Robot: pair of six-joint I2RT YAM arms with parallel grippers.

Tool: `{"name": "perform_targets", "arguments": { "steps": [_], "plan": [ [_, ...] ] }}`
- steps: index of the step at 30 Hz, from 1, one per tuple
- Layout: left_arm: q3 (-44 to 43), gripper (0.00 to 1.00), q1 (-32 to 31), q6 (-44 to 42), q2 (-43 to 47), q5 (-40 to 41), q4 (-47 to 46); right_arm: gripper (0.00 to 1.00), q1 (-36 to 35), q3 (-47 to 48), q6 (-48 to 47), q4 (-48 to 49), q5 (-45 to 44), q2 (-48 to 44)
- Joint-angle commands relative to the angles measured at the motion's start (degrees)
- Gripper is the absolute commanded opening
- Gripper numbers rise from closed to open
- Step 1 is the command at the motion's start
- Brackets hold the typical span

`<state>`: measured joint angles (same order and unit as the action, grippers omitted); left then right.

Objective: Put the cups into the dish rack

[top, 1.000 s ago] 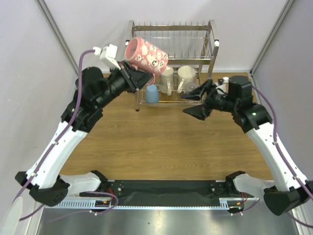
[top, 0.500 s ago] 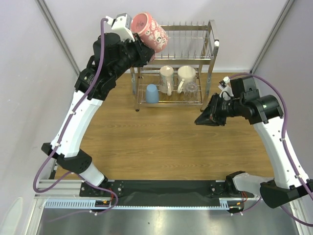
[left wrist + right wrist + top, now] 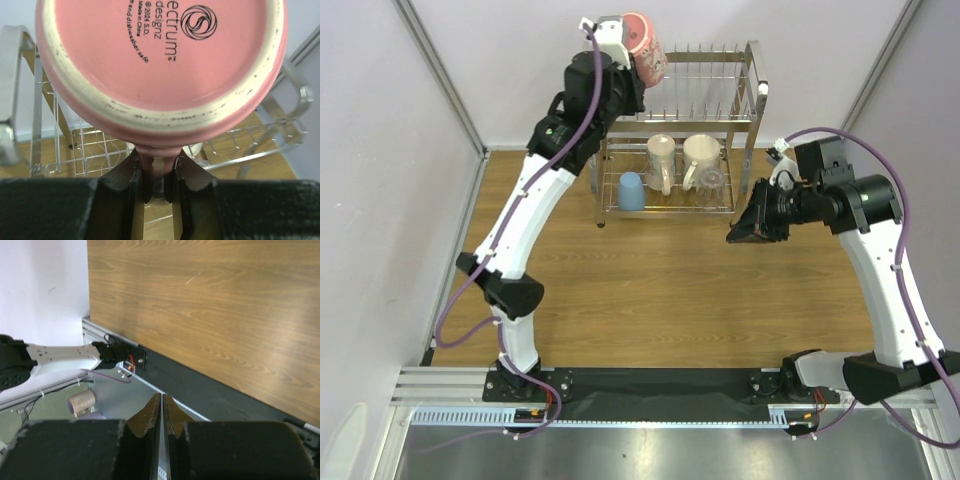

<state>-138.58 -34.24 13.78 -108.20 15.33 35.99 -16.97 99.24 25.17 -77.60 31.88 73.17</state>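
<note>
My left gripper (image 3: 159, 175) is shut on the handle of the pink mug (image 3: 160, 60), whose base faces the left wrist camera. In the top view the pink mug (image 3: 645, 45) hangs over the upper left corner of the dish rack (image 3: 752, 100). The rack's lower tier holds a light blue cup (image 3: 631, 190), a taller cream mug (image 3: 662, 160), a wider cream mug (image 3: 701, 152) and a clear glass tumbler (image 3: 713, 182). My right gripper (image 3: 735, 235) is shut on nothing, just right of the rack's front, above the table.
The wooden table (image 3: 650, 290) lies in front of the rack. White walls with slanted metal posts (image 3: 440, 80) stand close on both sides. The black base rail (image 3: 660, 385) runs along the near edge.
The left arm carried the pink mug back, from the rack's left front to above its top left corner. The right gripper closed and drew back from the rack.
</note>
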Motion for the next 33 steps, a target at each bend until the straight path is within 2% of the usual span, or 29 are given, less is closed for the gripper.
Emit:
{"name": "perform_targets", "arguments": {
  "steps": [1,4,14,33],
  "plan": [
    [-4.7,0.00,1.3,-3.8,-0.9,2.1,-11.4,0.10,1.8,4.4,-3.5,-9.3,-0.1,2.2],
    [-4.7,0.00,2.1,-6.7,-2.3,3.6,-13.6,0.09,2.1,3.5,-3.5,-8.7,0.2,3.6],
    [-3.3,0.00,4.6,-4.4,-6.0,2.3,-17.7,0.10,7.0,-0.1,-4.5,-8.3,1.0,3.2],
    [-1.6,0.00,4.1,-1.8,-6.9,7.6,-16.5,0.09,11.3,0.3,-5.7,-7.6,1.3,3.1]
  ]
}}
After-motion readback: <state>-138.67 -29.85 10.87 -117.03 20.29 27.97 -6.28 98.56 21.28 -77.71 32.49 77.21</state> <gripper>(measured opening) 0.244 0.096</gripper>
